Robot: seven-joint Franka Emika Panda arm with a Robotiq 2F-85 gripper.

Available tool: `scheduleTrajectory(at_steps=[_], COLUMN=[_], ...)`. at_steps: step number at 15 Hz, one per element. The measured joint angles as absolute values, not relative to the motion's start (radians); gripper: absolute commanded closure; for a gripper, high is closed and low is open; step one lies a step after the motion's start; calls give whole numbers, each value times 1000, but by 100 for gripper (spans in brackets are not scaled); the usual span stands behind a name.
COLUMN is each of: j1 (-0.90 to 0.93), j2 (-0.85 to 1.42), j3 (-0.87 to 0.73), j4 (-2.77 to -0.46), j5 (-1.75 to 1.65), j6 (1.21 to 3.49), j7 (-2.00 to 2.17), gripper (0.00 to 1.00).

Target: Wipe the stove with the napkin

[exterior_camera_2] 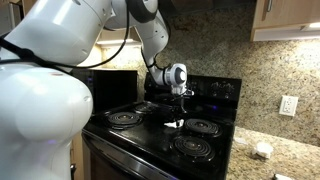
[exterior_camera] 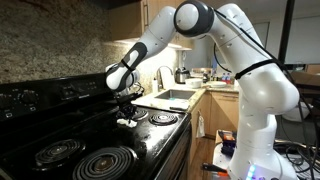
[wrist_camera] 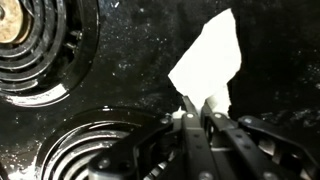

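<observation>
The stove [exterior_camera: 150, 140] [exterior_camera_2: 150, 135] is a glossy black range with coil burners in chrome rings, seen in both exterior views. My gripper [exterior_camera: 127, 108] [exterior_camera_2: 176, 108] hangs over the middle of the cooktop, between the burners. In the wrist view the gripper [wrist_camera: 196, 108] is shut on the lower edge of the white napkin [wrist_camera: 210, 62], which spreads out over the black stove top [wrist_camera: 130, 70]. The napkin [exterior_camera: 125, 120] [exterior_camera_2: 173, 123] shows as a small white patch under the fingers, at the cooktop surface.
A steel sink [exterior_camera: 176, 97] with a tap sits beyond the stove on a granite counter. The raised control panel [exterior_camera_2: 215, 88] stands behind the burners. Coil burners [wrist_camera: 40, 40] [wrist_camera: 105, 150] lie close to the napkin. A white wall socket [exterior_camera_2: 289, 105] is on the backsplash.
</observation>
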State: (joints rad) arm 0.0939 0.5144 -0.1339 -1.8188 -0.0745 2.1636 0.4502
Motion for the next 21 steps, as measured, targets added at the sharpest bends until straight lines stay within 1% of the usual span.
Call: scheduleTrajectory(at_steps=[5, 9, 15, 21], j1=[111, 163, 232, 245], j2=[442, 384, 391, 418], j3=[-112, -66, -6, 18], j4=[-1935, -2021, -2007, -1963], j5=[-75, -75, -76, -88], j6=[2201, 2208, 2207, 2201], j7=[453, 482, 500, 481], gripper=[92, 92, 92, 92])
